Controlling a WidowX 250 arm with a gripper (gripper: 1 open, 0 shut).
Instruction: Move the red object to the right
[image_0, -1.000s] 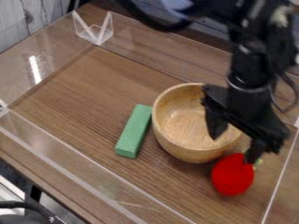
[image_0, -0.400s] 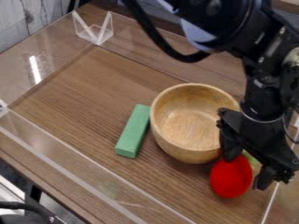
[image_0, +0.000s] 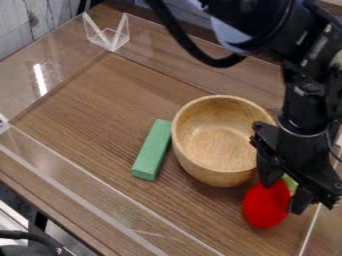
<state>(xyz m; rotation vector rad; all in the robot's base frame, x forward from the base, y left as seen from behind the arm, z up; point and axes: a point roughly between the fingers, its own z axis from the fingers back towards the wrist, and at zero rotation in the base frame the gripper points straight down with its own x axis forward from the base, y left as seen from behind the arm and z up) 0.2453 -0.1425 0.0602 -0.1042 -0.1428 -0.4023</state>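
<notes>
The red object (image_0: 263, 208) is a small matte rounded toy lying on the wooden table, just right of the wooden bowl (image_0: 214, 140) and near the front right corner. My gripper (image_0: 294, 192) comes down from above right onto its upper right side. The black fingers (image_0: 271, 172) straddle the top of the toy and hide part of it. The jaws stand partly apart, and whether they press on the toy does not show.
A green rectangular block (image_0: 154, 149) lies left of the bowl. Clear acrylic walls (image_0: 54, 60) ring the table, with the right wall (image_0: 321, 225) very close to the red toy. A clear folded stand (image_0: 107, 32) sits at the back left.
The gripper has come from over the bowl's right rim rightward and down onto the red object. The toy sits slightly more hidden behind the fingers. Bowl and block have not moved.
</notes>
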